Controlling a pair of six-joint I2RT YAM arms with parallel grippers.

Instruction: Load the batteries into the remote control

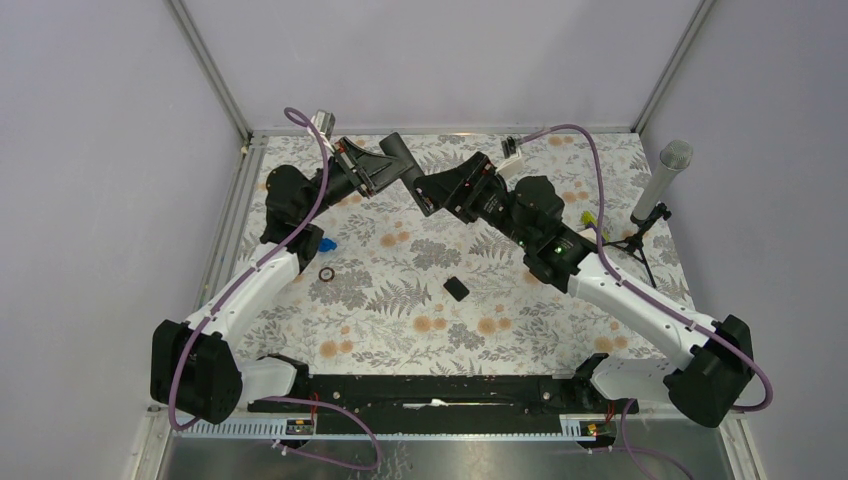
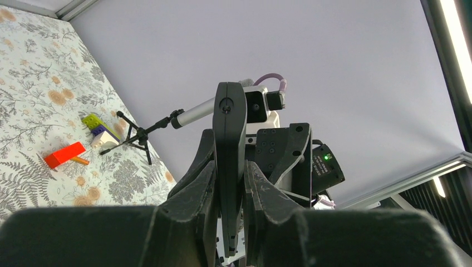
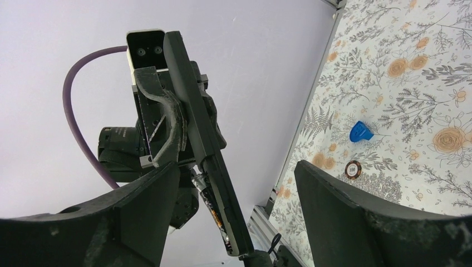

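The remote (image 1: pixel 398 152) is held above the bench's (image 1: pixel 500 340) far edge, close to the back wall (image 1: pixel 440 60), clamped edgewise in the left hand (image 2: pixel 230 167). The right hand (image 3: pixel 236 178) is spread wide about the remote's lower end and grips nothing; whether a finger touches it cannot be told. A battery (image 3: pixel 214 214) is glimpsed in the remote's open bay, half hidden. A flat black cover (image 1: pixel 455 288) is seen on the flowered cloth, well nearward of the remote, with open room around it.
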